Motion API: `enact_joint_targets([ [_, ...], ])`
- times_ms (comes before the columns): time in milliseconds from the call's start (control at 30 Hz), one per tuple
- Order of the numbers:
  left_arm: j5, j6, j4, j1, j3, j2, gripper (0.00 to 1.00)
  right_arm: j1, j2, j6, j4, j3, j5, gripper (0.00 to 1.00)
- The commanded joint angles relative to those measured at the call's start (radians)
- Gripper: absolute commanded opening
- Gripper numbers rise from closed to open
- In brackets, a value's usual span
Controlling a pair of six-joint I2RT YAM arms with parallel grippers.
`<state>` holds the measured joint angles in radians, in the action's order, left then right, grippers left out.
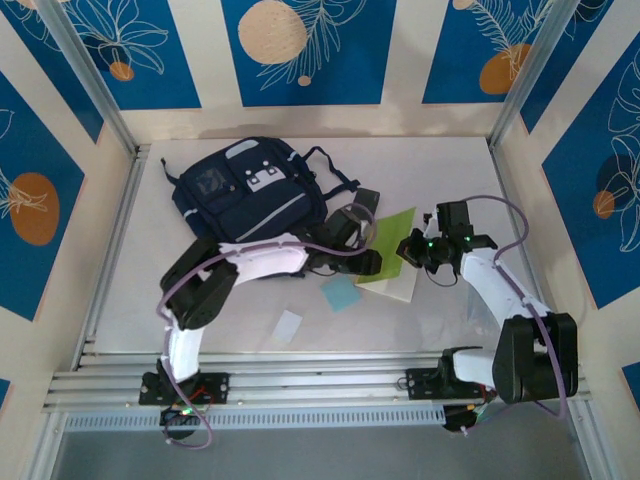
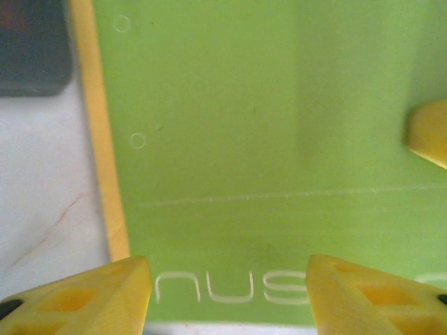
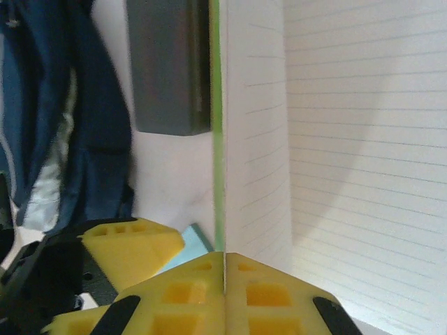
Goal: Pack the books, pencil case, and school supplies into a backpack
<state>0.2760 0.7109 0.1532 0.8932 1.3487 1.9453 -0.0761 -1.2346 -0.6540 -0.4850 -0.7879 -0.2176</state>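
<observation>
Pinching the cover edge of the thin lime-green book point(image 1: 392, 245), the right gripper point(image 3: 223, 279) sat just right of the navy fabric backpack point(image 1: 245, 195); the left gripper point(image 2: 229, 289) hung spread over the cover's backpack-side half.

Lime green book point(image 1: 393, 240), cover lifted, lies beside navy backpack point(image 1: 240, 195).

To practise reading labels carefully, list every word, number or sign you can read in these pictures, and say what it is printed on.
"nus": pale letters on the cover of the lime green book; the word runs on, but the rest is hidden.
The white patch on the backpack: marks too small to read.
The ruled page: lines only, no writing.
</observation>
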Motion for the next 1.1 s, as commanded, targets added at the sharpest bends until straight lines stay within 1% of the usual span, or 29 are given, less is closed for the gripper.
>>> enact_joint_targets([
  [0, 0.02, 0.011, -0.026, -0.068, -0.053, -0.132, 0.65, 0.006, 0.051, 0.033, -0.033, -0.092, -0.064, 0.0],
  [100, 0.023, 0.016, -0.04, -0.12, -0.102, -0.203, 0.68, 0.0, 0.06, 0.034, -0.051, -0.157, -0.127, 0.0],
  [233, 0.033, 0.041, -0.084, -0.203, -0.178, -0.287, 0.7, -0.036, 0.027, 0.007, -0.004, -0.245, -0.229, 0.0],
  [333, 0.019, 0.051, -0.109, -0.266, -0.234, -0.353, 0.72, -0.101, -0.042, -0.01, 0.035, -0.343, -0.266, 0.0],
  [367, 0.008, 0.05, -0.107, -0.287, -0.25, -0.375, 0.74, -0.125, -0.068, -0.014, 0.043, -0.376, -0.27, 0.0],
  [467, -0.02, 0.044, -0.098, -0.343, -0.297, -0.441, 0.76, -0.213, -0.16, -0.027, 0.086, -0.476, -0.275, 0.0],
  [600, -0.071, 0.05, -0.095, -0.414, -0.375, -0.533, 0.79, -0.296, -0.272, -0.045, 0.137, -0.561, -0.298, 0.0],
  [700, -0.136, 0.043, -0.077, -0.447, -0.423, -0.603, 0.82, -0.325, -0.332, -0.067, 0.199, -0.556, -0.322, 0.0],
  [833, -0.21, 0.03, -0.069, -0.456, -0.469, -0.657, 0.84, -0.332, -0.395, -0.106, 0.31, -0.466, -0.356, 0.0],
  [967, -0.202, 0.033, -0.075, -0.456, -0.476, -0.634, 0.84, -0.317, -0.483, -0.092, 0.326, -0.379, -0.31, 0.0],
  [1067, -0.176, 0.043, -0.089, -0.455, -0.471, -0.593, 0.84, -0.29, -0.557, -0.106, 0.366, -0.319, -0.32, 0.0],
])
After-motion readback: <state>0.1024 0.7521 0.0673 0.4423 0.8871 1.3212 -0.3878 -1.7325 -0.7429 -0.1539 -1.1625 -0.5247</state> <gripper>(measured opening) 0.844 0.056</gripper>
